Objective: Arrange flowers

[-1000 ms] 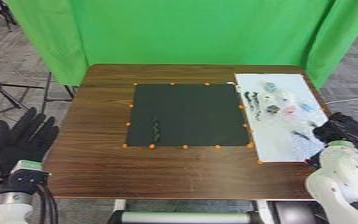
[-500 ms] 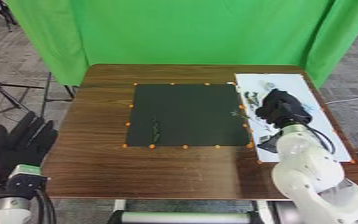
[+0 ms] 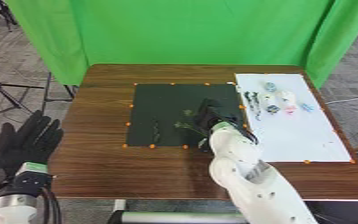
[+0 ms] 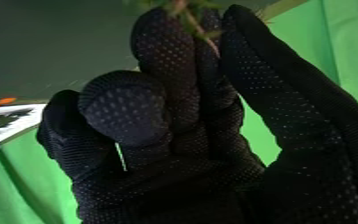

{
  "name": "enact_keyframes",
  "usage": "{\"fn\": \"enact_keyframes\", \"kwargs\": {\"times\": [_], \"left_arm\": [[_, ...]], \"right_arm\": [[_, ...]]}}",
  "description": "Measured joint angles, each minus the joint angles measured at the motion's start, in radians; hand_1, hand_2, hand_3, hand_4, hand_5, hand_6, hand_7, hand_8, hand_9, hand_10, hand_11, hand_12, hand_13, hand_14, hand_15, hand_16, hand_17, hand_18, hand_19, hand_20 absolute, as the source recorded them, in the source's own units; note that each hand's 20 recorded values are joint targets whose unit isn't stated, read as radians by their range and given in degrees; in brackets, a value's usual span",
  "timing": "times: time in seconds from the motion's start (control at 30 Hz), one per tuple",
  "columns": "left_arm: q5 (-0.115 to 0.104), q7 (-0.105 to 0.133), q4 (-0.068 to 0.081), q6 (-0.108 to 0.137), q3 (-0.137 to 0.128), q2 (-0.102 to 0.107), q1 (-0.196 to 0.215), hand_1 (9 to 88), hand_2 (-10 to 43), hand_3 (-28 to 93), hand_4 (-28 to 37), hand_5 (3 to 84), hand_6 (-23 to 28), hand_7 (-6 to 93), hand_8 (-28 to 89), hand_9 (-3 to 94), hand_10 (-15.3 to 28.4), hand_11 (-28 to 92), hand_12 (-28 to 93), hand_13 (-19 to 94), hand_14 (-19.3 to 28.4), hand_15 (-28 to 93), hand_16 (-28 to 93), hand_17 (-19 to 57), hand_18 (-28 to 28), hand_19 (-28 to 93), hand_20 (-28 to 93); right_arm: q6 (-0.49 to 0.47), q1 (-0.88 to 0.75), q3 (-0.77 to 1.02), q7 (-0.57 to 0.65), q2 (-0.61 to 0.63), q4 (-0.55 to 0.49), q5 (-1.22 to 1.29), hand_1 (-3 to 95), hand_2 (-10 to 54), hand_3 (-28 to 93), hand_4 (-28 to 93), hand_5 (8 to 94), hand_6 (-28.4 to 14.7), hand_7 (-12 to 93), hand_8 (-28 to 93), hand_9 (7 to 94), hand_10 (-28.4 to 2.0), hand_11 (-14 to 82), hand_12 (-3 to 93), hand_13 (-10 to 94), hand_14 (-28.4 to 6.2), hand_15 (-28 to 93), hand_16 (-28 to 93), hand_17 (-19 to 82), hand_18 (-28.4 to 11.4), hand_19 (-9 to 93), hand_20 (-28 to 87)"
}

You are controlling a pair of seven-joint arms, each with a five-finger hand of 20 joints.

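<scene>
Brown table (image 3: 104,172) — black sheet (image 3: 162,102), white sheet (image 3: 309,142)

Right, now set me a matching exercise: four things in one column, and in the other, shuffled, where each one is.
Things
1. left hand
2. right hand
3. white sheet
4. loose dark stem

Places
A. lying on the left part of the black mat
B. on the right side of the table, with small flowers on it
C. beside the table's left edge
D. over the black mat, pinching a green sprig

Pairs: 1-C, 2-D, 3-B, 4-A
</scene>
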Motion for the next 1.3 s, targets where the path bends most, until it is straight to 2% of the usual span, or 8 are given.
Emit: {"fn": "enact_keyframes", "kwargs": {"times": [0.3, 0.5, 0.63, 0.8, 0.9, 1.0, 1.13, 1.3], "left_arm": [[0.002, -0.023, 0.007, 0.002, 0.009, 0.007, -0.021, 25.5, 14.9, 72, -28.3, 40.3, 6.0, 17.2, -11, 35.8, 13.2, 22, 10, 25, 13.6, 37, -10, -3.3, 11.4, 33, 8], [0.002, -0.029, 0.015, 0.002, 0.015, 0.008, -0.033, 25.4, 14.9, 72, -28.3, 40.3, 6.1, 17.2, -11, 35.8, 13.1, 22, 10, 25, 13.7, 37, -10, -3.2, 11.4, 33, 8], [0.003, -0.033, 0.016, 0.002, 0.012, 0.007, -0.035, 25.3, 15.0, 72, -28.3, 40.3, 6.1, 17.3, -11, 35.8, 13.1, 22, 10, 25, 13.6, 37, -10, -3.2, 11.4, 33, 8], [0.004, -0.036, 0.018, 0.001, 0.012, 0.005, -0.039, 25.4, 15.1, 72, -28.3, 40.3, 6.1, 17.3, -11, 35.9, 13.2, 22, 10, 25, 13.6, 37, -10, -3.2, 11.4, 33, 8], [0.005, -0.042, 0.023, 0.001, 0.013, 0.003, -0.048, 25.7, 16.2, 73, -28.2, 40.3, 6.2, 17.2, -11, 35.9, 13.3, 22, 10, 25, 13.8, 37, -10, -3.2, 11.4, 33, 8], [0.01, -0.054, 0.029, 0.0, 0.013, 0.0, -0.059, 26.9, 17.6, 75, -28.2, 40.4, 6.1, 17.4, -11, 36.0, 13.3, 22, 10, 25, 13.7, 37, -10, -3.1, 11.4, 33, 8], [0.016, -0.065, 0.032, -0.002, 0.012, -0.002, -0.064, 27.0, 17.6, 75, -28.2, 40.4, 6.1, 17.5, -11, 36.0, 13.2, 22, 10, 25, 13.7, 37, -10, -3.2, 11.4, 33, 8], [0.017, -0.067, 0.032, -0.002, 0.005, -0.002, -0.061, 26.9, 17.6, 75, -28.3, 40.4, 6.1, 17.6, -11, 36.0, 13.2, 22, 9, 25, 13.7, 37, -10, -3.3, 11.4, 33, 8]], "right_arm": [[-0.019, 0.006, -0.018, 0.063, -0.055, 0.019, -0.044, 40.6, -5.9, 75, -11, 71.0, -3.9, 49, 21, 82.5, -15.9, 38.7, 31.9, 84, -8.5, 61, 32, 56, -22.8, 93, 48], [-0.015, -0.013, -0.015, 0.06, -0.061, 0.02, -0.044, 35.0, -6.2, 74, -13, 70.7, -5.4, 38, 17, 80.8, -17.3, 32.1, 26.5, 83, -9.0, 62, 32, 56, -22.4, 93, 48], [-0.003, -0.034, -0.015, 0.053, -0.04, -0.005, -0.044, 29.9, -5.1, 75, -14, 71.3, -7.0, 32, -6, 80.3, -17.8, 29.7, 25.0, 82, -9.4, 62, 31, 55, -22.6, 93, 48], [-0.012, -0.057, -0.009, 0.045, -0.016, -0.054, -0.034, 27.9, -4.3, 74, -15, 70.1, -8.4, 23, -7, 79.0, -18.6, 25.6, 23.2, 82, -9.6, 62, 30, 55, -22.5, 93, 47], [-0.005, -0.065, -0.008, 0.036, -0.005, -0.074, -0.038, 28.3, 0.6, 76, -15, 67.4, -8.5, 32, -7, 74.0, -20.7, 21.2, 20.4, 80, -10.5, 61, 30, 54, -22.7, 93, 46], [0.05, -0.075, -0.012, 0.026, 0.008, -0.079, -0.071, 35.2, 1.1, 76, -18, 64.1, -7.4, 42, 15, 72.2, -21.5, 19.1, 18.6, 80, -10.9, 62, 28, 53, -23.0, 93, 45], [0.093, -0.093, -0.002, 0.028, 0.023, -0.081, -0.124, 42.3, 0.0, 75, -18, 67.7, -6.0, 42, 18, 76.2, -20.0, 19.1, 18.8, 82, -9.7, 62, 28, 54, -23.2, 93, 46], [-0.114, -0.128, 0.054, 0.039, 0.045, -0.129, -0.107, 42.6, 1.1, 75, -17, 66.8, -5.0, 55, 21, 81.0, -19.7, 17.5, 18.4, 86, -8.3, 59, 28, 57, -22.8, 93, 46]]}}
